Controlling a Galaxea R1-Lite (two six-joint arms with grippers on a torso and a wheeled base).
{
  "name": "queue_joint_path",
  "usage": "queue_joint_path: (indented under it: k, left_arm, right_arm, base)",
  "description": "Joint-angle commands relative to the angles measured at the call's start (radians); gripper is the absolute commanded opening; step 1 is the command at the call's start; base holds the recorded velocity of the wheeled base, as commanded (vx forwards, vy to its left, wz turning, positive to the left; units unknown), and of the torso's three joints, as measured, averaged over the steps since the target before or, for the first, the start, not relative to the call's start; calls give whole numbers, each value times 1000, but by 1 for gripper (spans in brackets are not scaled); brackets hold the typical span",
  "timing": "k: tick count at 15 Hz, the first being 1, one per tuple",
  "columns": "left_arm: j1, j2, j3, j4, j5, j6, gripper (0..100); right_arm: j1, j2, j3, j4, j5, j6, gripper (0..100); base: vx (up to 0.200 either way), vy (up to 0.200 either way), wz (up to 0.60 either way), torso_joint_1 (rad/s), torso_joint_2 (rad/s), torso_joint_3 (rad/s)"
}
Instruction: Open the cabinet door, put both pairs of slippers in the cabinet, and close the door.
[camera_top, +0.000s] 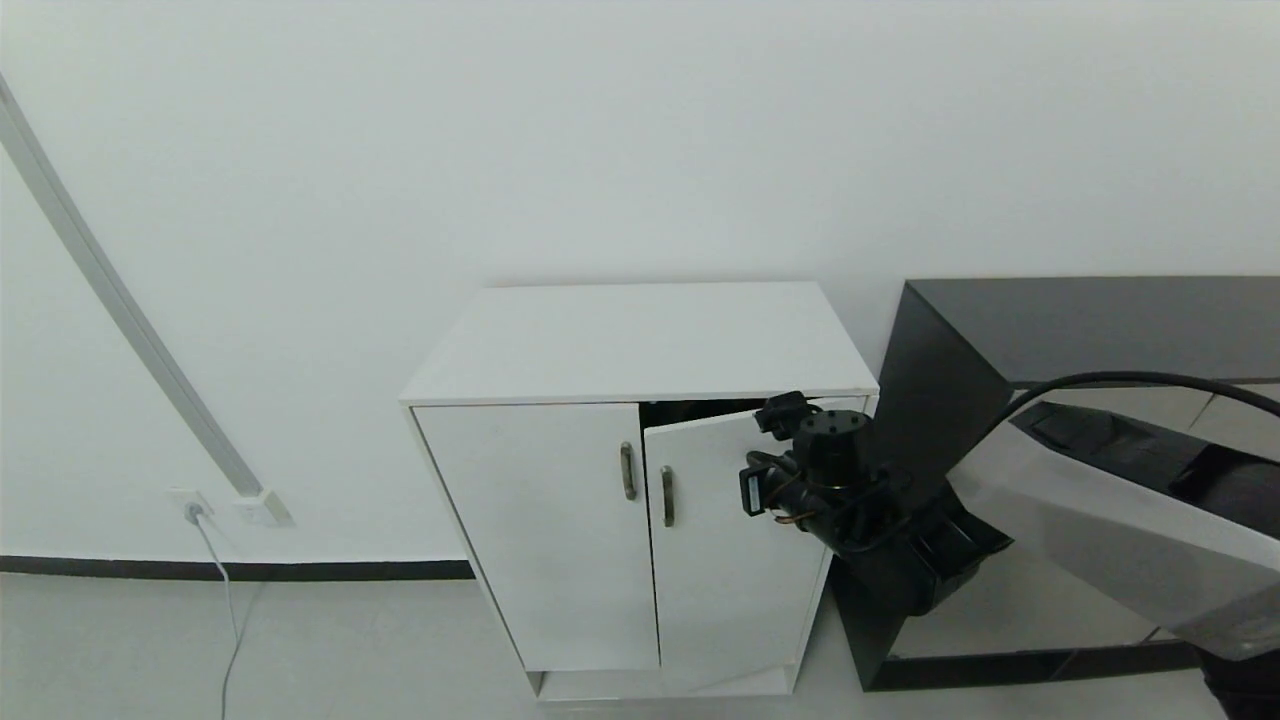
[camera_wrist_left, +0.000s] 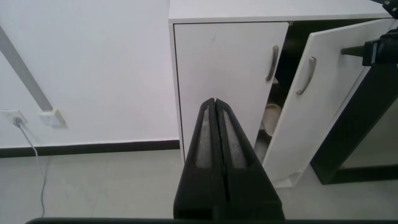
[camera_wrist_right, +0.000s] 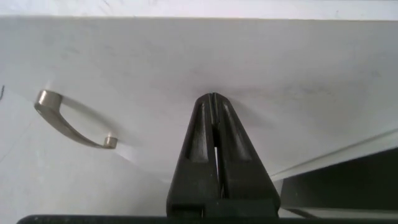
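Head view: right claw (camera_wrist_right: 214, 102), clenched empty, is sitting against the ajar door (camera_top: 735, 570), seemingly closing it; next needing a flush push.

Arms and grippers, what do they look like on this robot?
The left gripper and right gripper are black, each with two long tapering fingers lined with grey pads. The right arm has a silver-grey shell, a black wrist and a black cable arching over it.

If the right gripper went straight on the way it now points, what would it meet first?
The front face of the ajar right door, off to one side of its handle. The shut right gripper looks close to it, though depth is unclear.
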Motion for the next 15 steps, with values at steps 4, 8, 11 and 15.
queue_joint_path:
  k: [4, 8, 11, 15]
  left_arm:
    - [-1, 1, 0, 0, 1, -1, 0]
    - [0, 1, 0, 0, 1, -1, 0]
    - [0, 1, 0, 0, 1, -1, 0]
    - [0, 1, 0, 0, 1, -1, 0]
  right_arm:
    - [-22, 48, -53, 0, 3, 0, 0]
    - [-31, 60, -80, 18, 3, 0, 0]
    - [-31, 59, -82, 18, 3, 0, 0]
    - [-31, 59, -94, 21, 3, 0, 0]
  base:
    - [0, 0, 0, 0, 0, 0]
    - [0, 0, 0, 0, 0, 0]
    - [0, 0, 0, 0, 0, 0]
    - [0, 0, 0, 0, 0, 0]
